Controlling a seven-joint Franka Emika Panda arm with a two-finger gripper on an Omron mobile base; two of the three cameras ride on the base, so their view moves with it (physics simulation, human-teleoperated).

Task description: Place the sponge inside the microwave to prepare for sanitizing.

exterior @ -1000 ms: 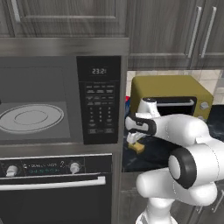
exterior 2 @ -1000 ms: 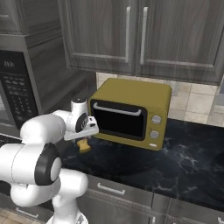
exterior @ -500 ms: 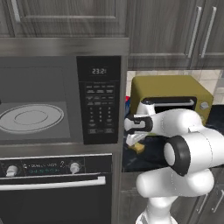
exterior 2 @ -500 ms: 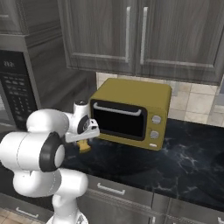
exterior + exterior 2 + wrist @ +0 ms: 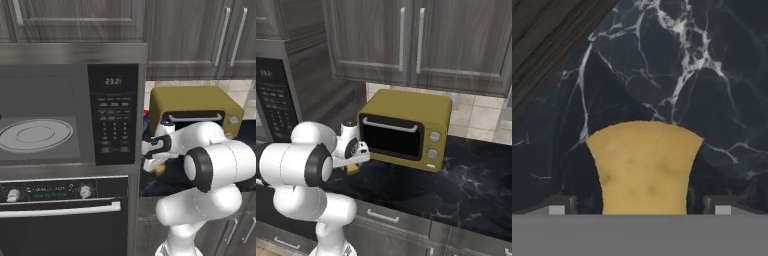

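The sponge (image 5: 644,167), a small yellow block, lies on the black marble counter beside the wall of the microwave. My gripper (image 5: 639,205) hangs open right over it, one fingertip (image 5: 562,204) on each side of the block and neither touching it. From the base, the sponge (image 5: 159,170) (image 5: 352,169) peeks out under the gripper (image 5: 152,161) (image 5: 354,159). The microwave (image 5: 112,115) (image 5: 276,105) stands to the left; its grey interior and round turntable (image 5: 35,135) show.
An olive-yellow toaster oven (image 5: 195,107) (image 5: 406,130) stands on the counter (image 5: 456,185) just behind and right of the gripper. A black oven with knobs and a bar handle (image 5: 60,210) sits under the microwave. Wall cabinets (image 5: 406,40) hang above.
The hand has stayed almost in place over the sponge, perhaps sinking a little. The arm's elbow has moved up in the base views. The jaws remain wide.
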